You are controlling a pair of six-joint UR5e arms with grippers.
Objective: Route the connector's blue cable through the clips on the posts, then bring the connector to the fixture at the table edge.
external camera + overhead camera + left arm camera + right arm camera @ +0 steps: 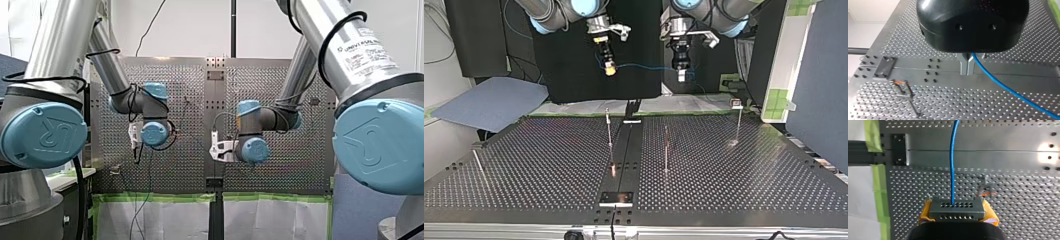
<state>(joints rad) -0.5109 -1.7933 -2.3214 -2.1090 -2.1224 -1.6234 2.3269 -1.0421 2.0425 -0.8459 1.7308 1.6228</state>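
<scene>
Top view: silver perforated metal table (734, 170), with thin upright metal posts (666, 150) standing on it. My right gripper (610, 69), yellow-padded, and my left gripper (681, 75), black, hang raised off the table, near each other. Thin blue cable (644, 65) spans between them. Left metal fingers (964, 66) are pressed together, pinching the cable. Grey perforated metal connector block (957, 208) is clamped between the right pads (926, 211).

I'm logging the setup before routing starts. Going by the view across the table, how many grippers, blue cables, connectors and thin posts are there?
Grippers: 2 (my right gripper, my left gripper)
Blue cable: 1
Connector: 1
Posts: 4 ()
Total: 8
</scene>
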